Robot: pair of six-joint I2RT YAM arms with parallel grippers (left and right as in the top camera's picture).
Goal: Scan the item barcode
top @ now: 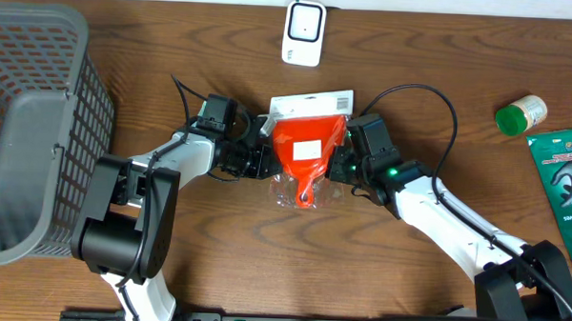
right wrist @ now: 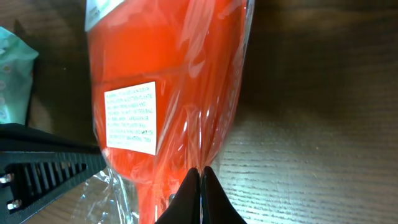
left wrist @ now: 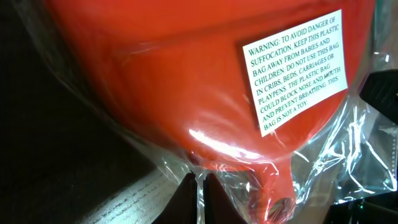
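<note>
Left hand (top: 256,160): your wrist view shows its dark fingers closed together at the bottom edge (left wrist: 200,190), with the clear film of the bagged dustpan (top: 305,150) pinched between them. Right hand (top: 347,167): fingertips pressed tight to one another (right wrist: 200,182), nipping the bag's loose plastic edge on the opposite side. So you have the bagged dustpan held from both flanks, left hand on its left, right hand on its right, in the middle of the bench (top: 442,52). The dustpan is orange, and its narrow handle end points toward the robot. A white header card (top: 312,104) tops the bag on the far side, but its print is too small to read from overhead. A white warning label shows on the plastic, legible in your left wrist view (left wrist: 295,71) and blurred in the right (right wrist: 130,118). Whether the bag is lifted or resting on the wood, you cannot tell. Beyond the card, well apart at the bench's far edge, lies a white scanner (top: 304,32). At far left is a grey mesh basket (top: 33,37). At far right is a green-capped bottle (top: 521,114), with a green packet (top: 563,189) just beside it at the edge.
</note>
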